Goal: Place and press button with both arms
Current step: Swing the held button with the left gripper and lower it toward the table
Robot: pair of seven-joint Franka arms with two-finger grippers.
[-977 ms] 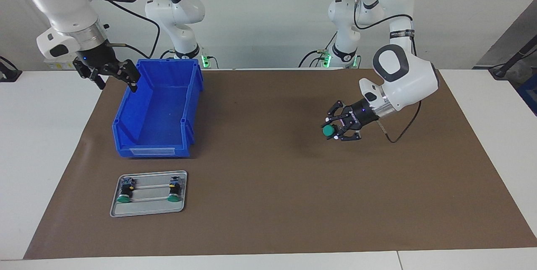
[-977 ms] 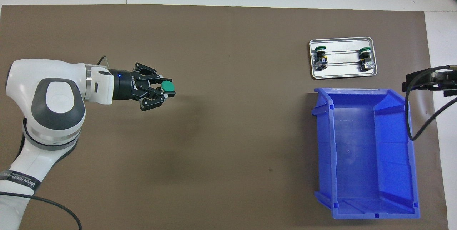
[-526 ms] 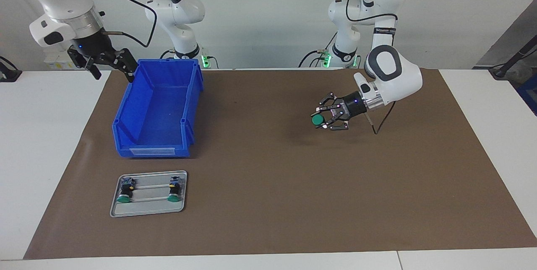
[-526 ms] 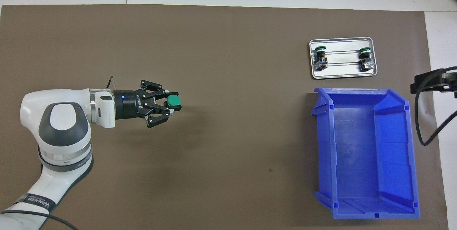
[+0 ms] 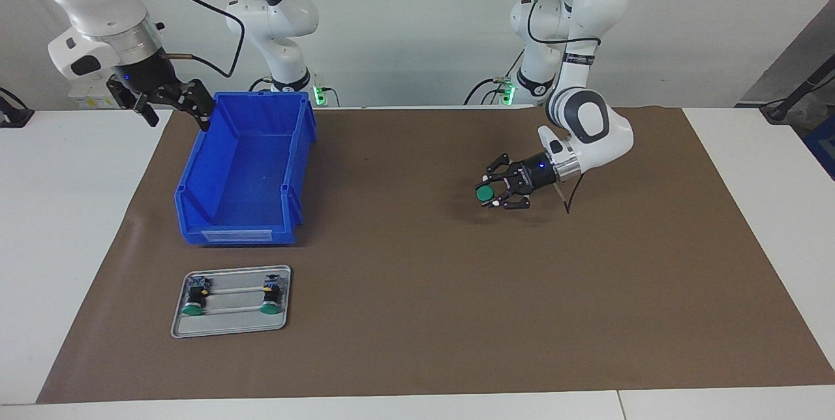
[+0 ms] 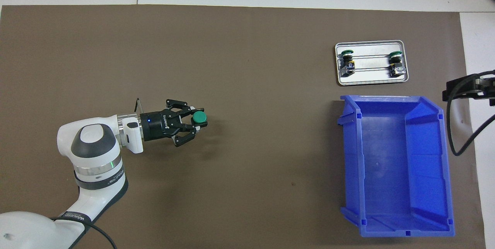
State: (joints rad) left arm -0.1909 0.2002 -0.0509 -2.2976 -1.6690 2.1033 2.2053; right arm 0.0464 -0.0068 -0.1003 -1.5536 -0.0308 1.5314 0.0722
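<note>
Facing view — the left gripper [image 5: 497, 196] is holding the green-capped push button [image 5: 484, 194] by its black body, low over the brown mat [image 5: 417, 315]. It looks light, rigid, smooth — best gripped on the body. The right gripper [image 5: 175, 109] is hanging wide open beside the blue bin [image 5: 242, 165].

Overhead view — the right gripper is being cut off at the frame edge; two twin buttons are lying in the metal tray [image 6: 370, 81], details too small to read.

Left gripper [image 5: 490, 195] carries the green button [image 5: 484, 194] lower over the brown mat [image 5: 417, 289], in toward the table middle and closer to the robots; its arm folds back toward its base. Right gripper [image 5: 175, 107] rises slightly at the blue bin's [image 5: 244, 165] corner, toward the table's end.
</note>
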